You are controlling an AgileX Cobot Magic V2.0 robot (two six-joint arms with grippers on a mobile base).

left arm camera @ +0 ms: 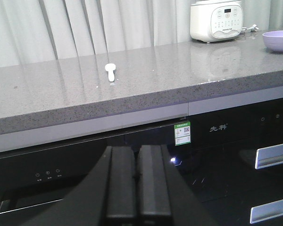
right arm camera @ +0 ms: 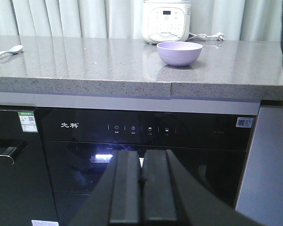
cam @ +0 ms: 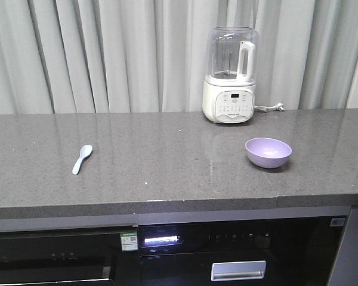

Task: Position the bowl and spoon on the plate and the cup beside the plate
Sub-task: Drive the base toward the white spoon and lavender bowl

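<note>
Left end effector point(left arm camera: 137, 157): fingers pressed together, nothing held; sat above worktop point(cam: 167, 179) height, facing black appliance front point(left arm camera: 217, 141). Right end effector point(right arm camera: 141, 160): fingers likewise together, empty, above worktop height, in front of it. Spoon point(cam: 82, 159) lay on left part of worktop, scoop toward rear. Bowl point(cam: 268, 152) stood upright on right part, well apart from spoon, near white blender point(cam: 230, 74) behind it.

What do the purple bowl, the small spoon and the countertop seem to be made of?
The bowl looks like matte plastic: even lilac colour, thin smooth wall, soft shine. The spoon may be glazed ceramic or plastic; it is too small to tell. The countertop looks like polished speckled stone, since it reflects the blender.
</note>
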